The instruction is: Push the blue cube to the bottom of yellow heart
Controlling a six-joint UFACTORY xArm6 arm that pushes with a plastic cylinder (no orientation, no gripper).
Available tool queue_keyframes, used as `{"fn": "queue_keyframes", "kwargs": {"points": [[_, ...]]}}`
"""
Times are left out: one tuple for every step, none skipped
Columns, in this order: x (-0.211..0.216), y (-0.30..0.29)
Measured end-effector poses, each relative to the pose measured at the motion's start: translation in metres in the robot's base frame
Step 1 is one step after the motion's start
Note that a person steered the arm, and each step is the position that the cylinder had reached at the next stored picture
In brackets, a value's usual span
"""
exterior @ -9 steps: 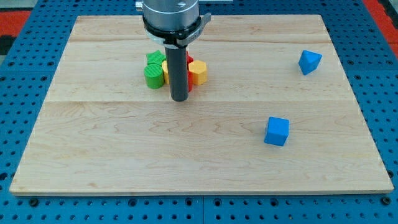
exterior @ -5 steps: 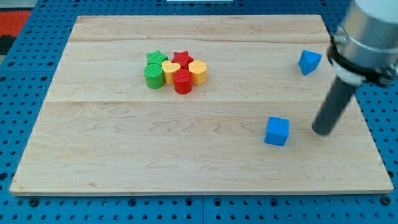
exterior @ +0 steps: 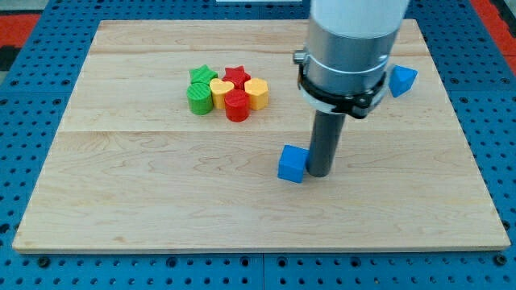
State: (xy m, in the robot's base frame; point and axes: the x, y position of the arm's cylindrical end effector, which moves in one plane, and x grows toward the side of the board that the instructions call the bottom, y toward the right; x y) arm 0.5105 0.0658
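Note:
The blue cube [exterior: 293, 163] lies on the wooden board [exterior: 161, 193], below and right of the cluster. My tip [exterior: 320, 172] touches the cube's right side. The yellow heart [exterior: 221, 92] sits in the middle of a tight cluster at the view's upper left, well up and left of the cube. The rod and the arm's body above it hide part of the board behind them.
Around the heart stand a green star [exterior: 201, 76], a red star [exterior: 236, 76], a green cylinder [exterior: 199, 98], a red cylinder [exterior: 237, 105] and a yellow hexagonal block [exterior: 256, 93]. Another blue block [exterior: 401, 80] lies at the view's upper right.
My tip went from the cluster out to the right of the blue cube, then swept left. The cube has slid left by roughly 80 pixels and slightly up.

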Motion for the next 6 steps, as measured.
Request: {"fn": "queue_keyframes", "kwargs": {"points": [[-0.010, -0.035], [-0.015, -0.073], [-0.001, -0.085], [-0.001, -0.109], [-0.001, -0.146], [-0.016, -0.163]]}}
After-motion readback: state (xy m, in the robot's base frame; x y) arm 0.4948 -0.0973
